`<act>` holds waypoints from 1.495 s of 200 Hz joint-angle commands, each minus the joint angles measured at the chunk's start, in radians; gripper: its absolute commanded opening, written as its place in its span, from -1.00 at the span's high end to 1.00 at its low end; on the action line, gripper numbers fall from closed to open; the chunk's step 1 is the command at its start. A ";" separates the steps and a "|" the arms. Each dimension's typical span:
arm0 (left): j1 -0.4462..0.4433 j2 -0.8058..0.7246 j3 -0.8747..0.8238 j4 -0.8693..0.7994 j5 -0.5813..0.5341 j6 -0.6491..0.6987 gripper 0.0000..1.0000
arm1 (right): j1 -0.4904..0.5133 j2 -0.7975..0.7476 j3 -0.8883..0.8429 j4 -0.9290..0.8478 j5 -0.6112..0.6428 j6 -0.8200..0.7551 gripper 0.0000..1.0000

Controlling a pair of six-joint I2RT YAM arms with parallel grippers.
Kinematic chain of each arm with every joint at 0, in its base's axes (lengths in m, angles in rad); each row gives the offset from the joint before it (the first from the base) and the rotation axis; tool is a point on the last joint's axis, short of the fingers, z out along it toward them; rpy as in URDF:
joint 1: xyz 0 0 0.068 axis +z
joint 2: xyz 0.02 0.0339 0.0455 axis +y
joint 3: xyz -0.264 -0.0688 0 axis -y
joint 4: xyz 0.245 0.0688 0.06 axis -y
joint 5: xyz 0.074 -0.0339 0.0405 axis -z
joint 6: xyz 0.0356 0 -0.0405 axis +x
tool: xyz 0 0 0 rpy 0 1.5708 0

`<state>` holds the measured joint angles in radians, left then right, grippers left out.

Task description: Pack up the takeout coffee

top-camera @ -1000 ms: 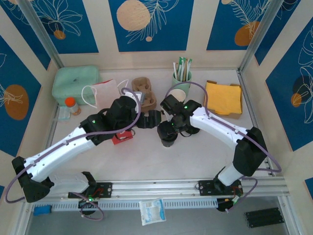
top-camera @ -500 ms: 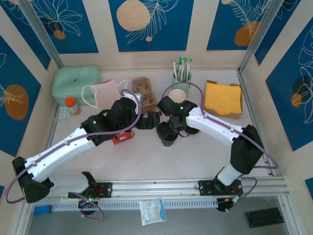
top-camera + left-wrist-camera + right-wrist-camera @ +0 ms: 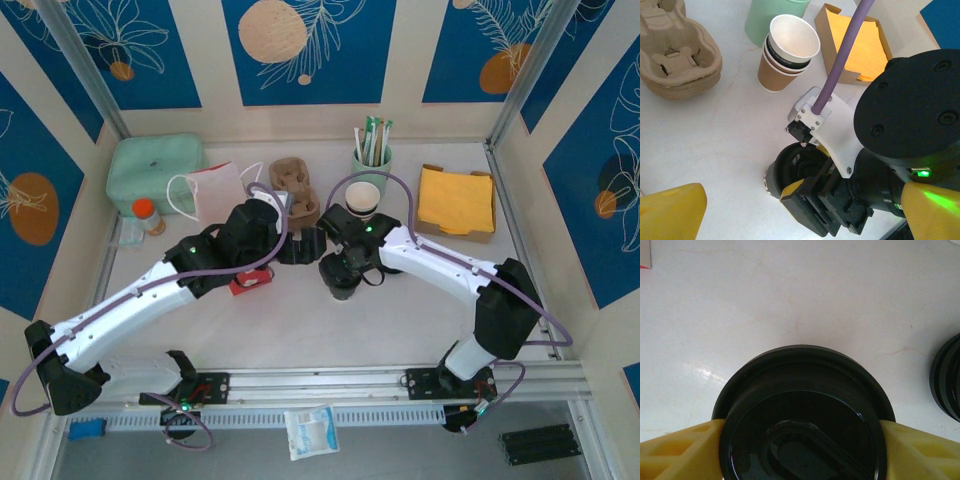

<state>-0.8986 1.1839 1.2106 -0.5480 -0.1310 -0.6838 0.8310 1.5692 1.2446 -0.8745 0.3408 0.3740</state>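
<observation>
The takeout coffee [image 3: 343,282] stands upright mid-table, its round black lid [image 3: 805,430] large in the right wrist view and partly seen from the side in the left wrist view [image 3: 790,167]. My right gripper [image 3: 346,268] reaches over it from above; its yellow fingers [image 3: 682,452] touch both sides of the lid, and the right gripper [image 3: 802,452] is still closing on the cup. Just left of it, my left gripper [image 3: 300,245] hovers open with nothing between its fingers [image 3: 670,212]. A white paper bag [image 3: 215,190] stands at the back left.
A stack of lidless banded cups [image 3: 362,197] and cardboard cup carriers [image 3: 295,190] sit behind the grippers. Loose black lids [image 3: 947,385] lie right of the cup. A green cup of straws [image 3: 372,150], a box of yellow napkins [image 3: 457,200] and a mint box [image 3: 155,170] line the back.
My right gripper has shifted slightly left over the coffee, uncovering the stack of lidless cups, and its fingers have narrowed onto the lid. The left arm has stayed still.
</observation>
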 commanded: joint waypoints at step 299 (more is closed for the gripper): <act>0.010 0.008 -0.016 0.037 0.034 -0.010 -0.99 | -0.580 -0.247 0.118 -0.044 -0.100 -0.055 -0.24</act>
<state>-0.8986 1.1812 1.1919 -0.5385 -0.1207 -0.6987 0.3073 1.3289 1.3445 -0.9318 0.2543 0.3397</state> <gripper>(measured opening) 0.994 0.633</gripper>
